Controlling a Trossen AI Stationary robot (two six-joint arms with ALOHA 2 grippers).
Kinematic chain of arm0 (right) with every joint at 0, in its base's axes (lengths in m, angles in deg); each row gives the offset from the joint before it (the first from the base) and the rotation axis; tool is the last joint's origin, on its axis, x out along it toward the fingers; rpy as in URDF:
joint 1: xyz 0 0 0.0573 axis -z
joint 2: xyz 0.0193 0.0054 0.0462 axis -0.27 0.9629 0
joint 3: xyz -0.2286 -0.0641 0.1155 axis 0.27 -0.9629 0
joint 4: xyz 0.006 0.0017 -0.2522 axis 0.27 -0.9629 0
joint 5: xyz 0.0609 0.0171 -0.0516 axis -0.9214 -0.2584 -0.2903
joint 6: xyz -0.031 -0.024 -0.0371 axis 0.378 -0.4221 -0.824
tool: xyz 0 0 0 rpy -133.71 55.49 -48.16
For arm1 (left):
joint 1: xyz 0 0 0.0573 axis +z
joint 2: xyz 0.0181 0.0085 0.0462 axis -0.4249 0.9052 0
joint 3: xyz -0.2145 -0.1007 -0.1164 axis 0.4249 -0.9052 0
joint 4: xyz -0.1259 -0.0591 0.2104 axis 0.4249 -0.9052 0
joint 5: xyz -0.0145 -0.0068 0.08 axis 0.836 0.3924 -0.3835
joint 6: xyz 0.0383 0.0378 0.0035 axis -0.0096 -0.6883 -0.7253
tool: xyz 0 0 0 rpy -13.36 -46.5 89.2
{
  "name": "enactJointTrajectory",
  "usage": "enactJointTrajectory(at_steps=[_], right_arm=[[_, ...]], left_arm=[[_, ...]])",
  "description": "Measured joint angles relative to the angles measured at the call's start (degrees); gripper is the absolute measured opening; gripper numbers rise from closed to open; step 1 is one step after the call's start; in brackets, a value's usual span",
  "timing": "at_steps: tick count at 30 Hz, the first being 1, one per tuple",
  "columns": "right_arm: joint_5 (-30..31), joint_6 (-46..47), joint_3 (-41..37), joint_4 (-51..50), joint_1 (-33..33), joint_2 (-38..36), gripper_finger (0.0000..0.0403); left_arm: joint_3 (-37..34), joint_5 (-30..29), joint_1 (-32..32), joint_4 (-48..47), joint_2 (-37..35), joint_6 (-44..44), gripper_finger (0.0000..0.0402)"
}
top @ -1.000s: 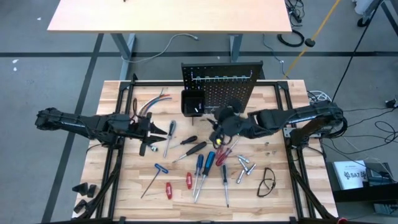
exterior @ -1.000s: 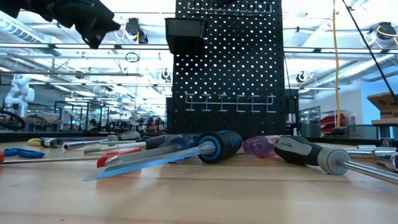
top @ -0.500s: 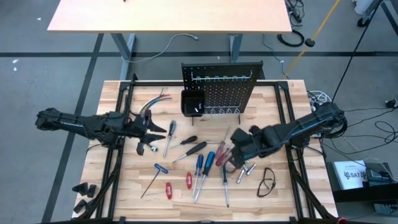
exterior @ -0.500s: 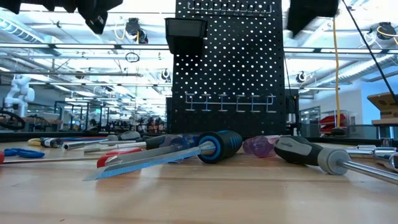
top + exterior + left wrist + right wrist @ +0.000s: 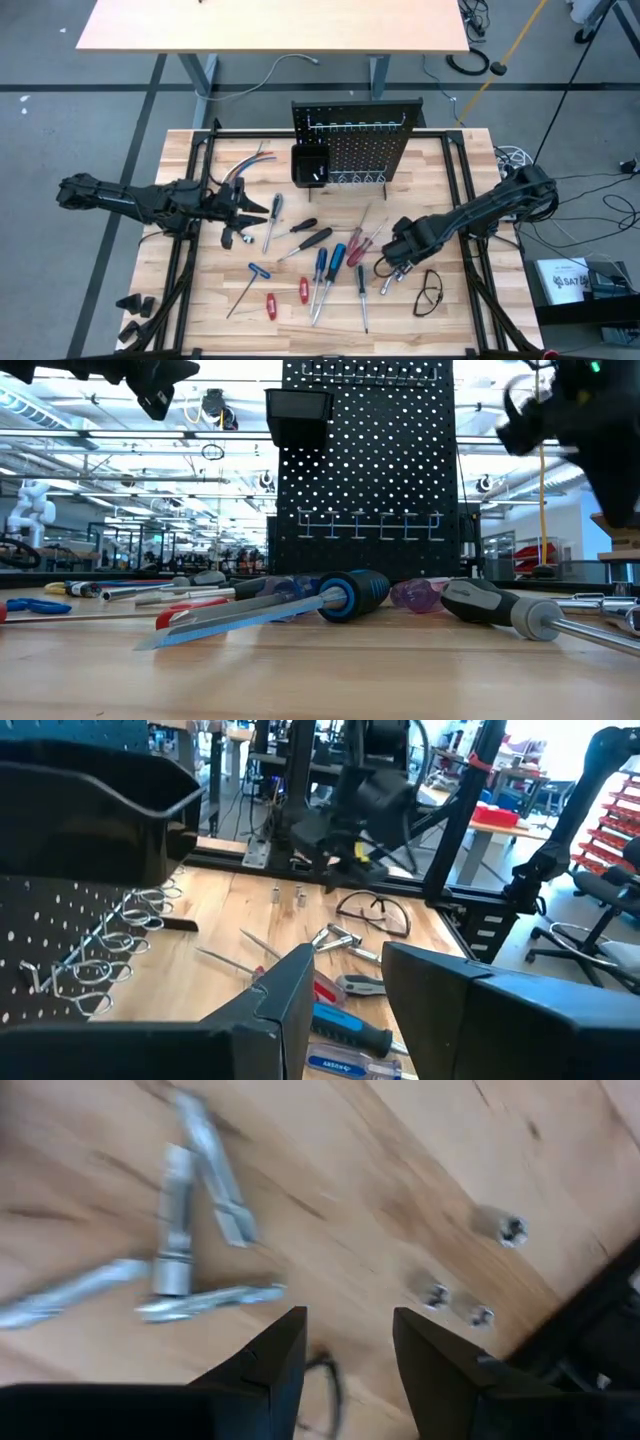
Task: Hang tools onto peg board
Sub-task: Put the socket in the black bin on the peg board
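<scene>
Change since earlier frames: right pincer [image 5: 385, 268] moved away from the peg board [image 5: 355, 140], where it hovered 1 s ago, down toward the near right part of the surface [image 5: 450, 190]; now low over the silver bits [image 5: 393, 268]. Left pincer [image 5: 262, 209] unchanged, same spot left of centre.

Right pincer: fingers [image 5: 270, 1355] parted with a clear gap, nothing between them. Wrist view looks straight down on bare wood, 4 slim silver bits [image 5: 190, 1260] lying just ahead of the fingertips, untouched; 3 small silver sockets [image 5: 512, 1229] farther off to one side.

Left pincer: fingers [image 5: 295, 985] parted, empty. Held above the surface, pointing toward the tool pile.

Open room: bare wood between right pincer and the peg board base, now that the arm has left it. Safety glasses [image 5: 428, 292] just beside the right pincer, toward the near right corner. Black frame rail [image 5: 462, 200] runs along the right edge, near the right forearm.

Tools: screwdrivers [image 5: 325, 265] spread flat across the middle, between the 2 pincers; red-handled ones [image 5: 358, 247] just beside the right pincer on its inner side. 2 black-handled drivers [image 5: 310, 238] near the left pincer tip, not touching. Coloured wires [image 5: 245, 165] behind the left pincer. Peg board upright at the far edge, well apart from both pincers, hooks [image 5: 355, 125] bare, small black bin [image 5: 309, 166] on its front.
</scene>
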Motion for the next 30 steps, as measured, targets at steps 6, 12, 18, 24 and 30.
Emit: enactJointTrajectory(at_steps=[6,12,18,24,30], right_arm=[[-3.30,-0.86,-9.15,2.14,2.33,-4.04,0.0144],[-3.18,-1.16,-16.11,7.56,4.21,-11.31,0.0144],[-3.01,0.00,-21.41,13.00,4.71,-16.14,0.0144],[-3.02,1.45,-25.51,15.56,4.71,-16.62,0.0144],[-3.04,1.47,-28.08,18.46,4.69,-16.62,0.0144]], left_arm=[[0.00,0.00,-0.69,0.07,1.18,0.04,0.0127],[0.00,0.02,-0.72,0.09,2.00,0.02,0.0127],[0.00,0.02,-0.72,0.14,2.13,0.00,0.0127],[0.00,0.03,-0.72,0.10,2.13,0.00,0.0127],[0.00,0.04,-0.72,0.12,2.13,0.00,0.0127]])
